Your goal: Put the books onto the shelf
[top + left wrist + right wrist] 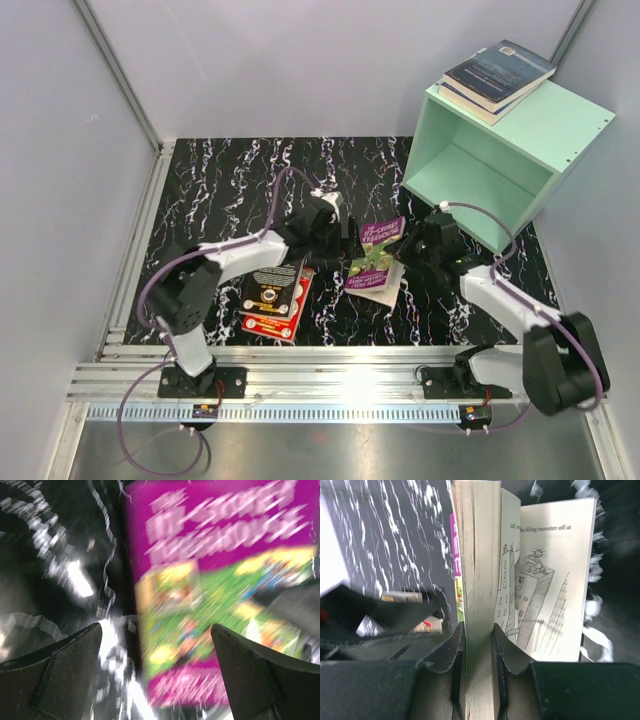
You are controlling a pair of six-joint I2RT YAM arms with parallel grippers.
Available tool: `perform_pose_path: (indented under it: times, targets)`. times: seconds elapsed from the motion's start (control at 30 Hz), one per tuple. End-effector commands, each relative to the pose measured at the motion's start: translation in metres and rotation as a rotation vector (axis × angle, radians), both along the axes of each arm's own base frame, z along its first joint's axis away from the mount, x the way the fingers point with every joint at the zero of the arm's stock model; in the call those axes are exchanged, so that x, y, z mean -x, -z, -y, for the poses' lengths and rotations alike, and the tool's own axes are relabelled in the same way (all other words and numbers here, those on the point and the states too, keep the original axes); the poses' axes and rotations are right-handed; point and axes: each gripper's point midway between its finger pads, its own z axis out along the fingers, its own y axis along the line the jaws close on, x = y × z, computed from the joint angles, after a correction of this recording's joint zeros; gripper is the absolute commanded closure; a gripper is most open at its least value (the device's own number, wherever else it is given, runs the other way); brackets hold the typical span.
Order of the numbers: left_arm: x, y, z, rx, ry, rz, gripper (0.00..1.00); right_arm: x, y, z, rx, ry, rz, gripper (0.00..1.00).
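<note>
Atop mint-green wooden box shelf (560, 130), far right: two dark-blue paperbacks (500, 75) stacked, likely done. Centre: purple-green Treehouse paperback (477, 580) clamped in right gripper (479, 635); left gripper (156, 650) spread wide above. Near left: black paperback (275, 292), red paperback (270, 322) left.

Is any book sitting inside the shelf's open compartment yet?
No: the shelf shows only bare mint walls and floor inside, while the stacked books lie on its top.

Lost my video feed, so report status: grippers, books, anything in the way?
Right gripper shut on Treehouse book, pages splayed. Left gripper open at its cover. Two books atop shelf, two others on table. Shelf opening unblocked.
</note>
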Motion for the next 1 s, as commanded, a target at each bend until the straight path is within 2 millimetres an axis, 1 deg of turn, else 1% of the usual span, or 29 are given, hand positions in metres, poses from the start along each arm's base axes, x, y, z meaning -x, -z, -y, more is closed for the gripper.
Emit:
perform_pose_path:
  times: [0.0,0.03,0.1,0.13,0.17,0.2,0.23,0.27,0.3,0.33,0.37,0.4,0.43,0.47,0.5,0.53,0.57,0.6,0.63,0.67,0.7,0.77,0.8,0.97]
  targets:
    - [0.003,-0.034,-0.031,-0.013,-0.066,0.092,0.06,-0.015,-0.076,0.039,0.123,0.164,0.168,1.0]
    - [0.003,-0.048,-0.037,0.003,-0.082,0.118,0.06,-0.013,-0.087,0.047,0.159,0.185,0.169,1.0]
    - [0.008,-0.051,-0.044,-0.006,-0.089,0.129,0.06,-0.015,-0.105,0.065,0.204,0.249,0.198,1.0]
    - [0.012,-0.054,-0.05,-0.007,-0.093,0.137,0.06,-0.014,-0.122,0.071,0.218,0.267,0.228,1.0]
    - [0.014,-0.055,-0.053,-0.009,-0.095,0.138,0.06,-0.015,-0.129,0.077,0.235,0.287,0.24,1.0]
    - [0.016,-0.056,-0.055,-0.008,-0.096,0.142,0.06,-0.018,-0.135,0.087,0.265,0.327,0.254,1.0]
    - [0.022,-0.056,-0.06,-0.007,-0.097,0.147,0.06,-0.021,-0.149,0.093,0.282,0.341,0.277,1.0]
    - [0.024,-0.056,-0.063,-0.011,-0.099,0.148,0.06,-0.023,-0.153,0.098,0.298,0.357,0.279,1.0]
    - [0.026,-0.055,-0.067,-0.014,-0.101,0.151,0.06,-0.027,-0.157,0.11,0.311,0.39,0.279,1.0]
    - [0.028,-0.06,-0.069,-0.006,-0.103,0.165,0.06,-0.032,-0.165,0.114,0.318,0.397,0.29,1.0]
    - [0.033,-0.055,-0.074,-0.014,-0.102,0.156,0.06,-0.036,-0.169,0.12,0.322,0.412,0.291,1.0]
    - [0.036,-0.054,-0.076,-0.02,-0.1,0.156,0.06,-0.041,-0.167,0.125,0.324,0.418,0.278,1.0]
    - [0.038,-0.058,-0.078,-0.015,-0.102,0.167,0.06,-0.048,-0.175,0.14,0.328,0.456,0.291,1.0]
    - [0.04,-0.057,-0.081,-0.016,-0.102,0.165,0.06,-0.052,-0.175,0.145,0.331,0.466,0.292,1.0]
    - [0.044,-0.053,-0.084,-0.021,-0.101,0.157,0.06,-0.058,-0.171,0.148,0.326,0.459,0.28,1.0]
    - [0.047,-0.055,-0.086,-0.011,-0.101,0.162,0.06,-0.066,-0.176,0.159,0.324,0.484,0.296,1.0]
    - [0.049,-0.055,-0.087,-0.008,-0.099,0.161,0.06,-0.071,-0.174,0.163,0.323,0.49,0.293,1.0]
    - [0.053,-0.051,-0.09,-0.015,-0.102,0.152,0.06,-0.078,-0.166,0.165,0.32,0.485,0.274,1.0]
    - [0.054,-0.053,-0.091,-0.007,-0.103,0.16,0.06,-0.085,-0.168,0.167,0.313,0.494,0.283,1.0]
    - [0.055,-0.053,-0.092,-0.007,-0.107,0.161,0.06,-0.091,-0.165,0.168,0.312,0.498,0.281,1.0]
    - [0.056,-0.052,-0.094,-0.005,-0.111,0.159,0.06,-0.1,-0.16,0.169,0.307,0.503,0.28,1.0]
    - [0.057,-0.051,-0.093,0.0,-0.108,0.156,0.06,-0.109,-0.154,0.169,0.304,0.511,0.279,1.0]
    - [0.058,-0.05,-0.093,0.001,-0.108,0.153,0.06,-0.115,-0.148,0.172,0.308,0.532,0.278,1.0]
    - [0.06,-0.045,-0.093,0.002,-0.099,0.148,0.06,-0.125,-0.129,0.184,0.276,0.637,0.294,1.0]
